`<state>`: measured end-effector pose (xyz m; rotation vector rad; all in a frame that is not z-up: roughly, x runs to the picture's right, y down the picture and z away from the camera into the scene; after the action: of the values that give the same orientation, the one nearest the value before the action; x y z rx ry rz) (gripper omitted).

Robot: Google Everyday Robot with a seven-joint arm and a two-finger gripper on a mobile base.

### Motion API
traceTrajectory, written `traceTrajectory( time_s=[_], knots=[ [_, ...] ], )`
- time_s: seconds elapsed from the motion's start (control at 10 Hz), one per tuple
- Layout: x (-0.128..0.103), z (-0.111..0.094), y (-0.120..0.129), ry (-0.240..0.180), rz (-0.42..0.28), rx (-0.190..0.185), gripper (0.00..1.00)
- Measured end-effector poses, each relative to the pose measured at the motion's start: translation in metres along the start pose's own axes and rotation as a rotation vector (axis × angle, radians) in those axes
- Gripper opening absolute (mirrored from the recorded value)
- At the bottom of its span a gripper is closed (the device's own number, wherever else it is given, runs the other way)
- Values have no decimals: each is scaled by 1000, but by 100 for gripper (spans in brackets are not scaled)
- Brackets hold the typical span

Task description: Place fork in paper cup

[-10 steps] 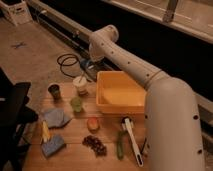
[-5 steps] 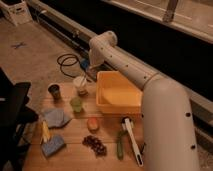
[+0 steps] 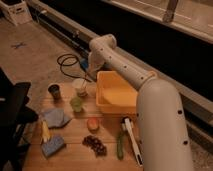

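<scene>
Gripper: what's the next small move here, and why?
Probably lower it a little, straight down. The gripper hangs at the table's far edge, just above and behind the paper cup. The fork isn't distinguishable in this view, so I'd confirm it's in hand before letting go.

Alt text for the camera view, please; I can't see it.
The white arm reaches over the wooden table, its gripper above the paper cup. Beside it stands a yellow bin, with a green cup and brown cup nearby.
</scene>
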<state>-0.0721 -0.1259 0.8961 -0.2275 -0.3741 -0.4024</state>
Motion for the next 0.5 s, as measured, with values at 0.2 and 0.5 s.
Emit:
traceTrajectory(
  time_s=[0.2,0.5],
  knots=[
    [-2,4,3,-13,-6,-18,52],
    [-3,3,5,-17,-10,-25,71]
  ],
)
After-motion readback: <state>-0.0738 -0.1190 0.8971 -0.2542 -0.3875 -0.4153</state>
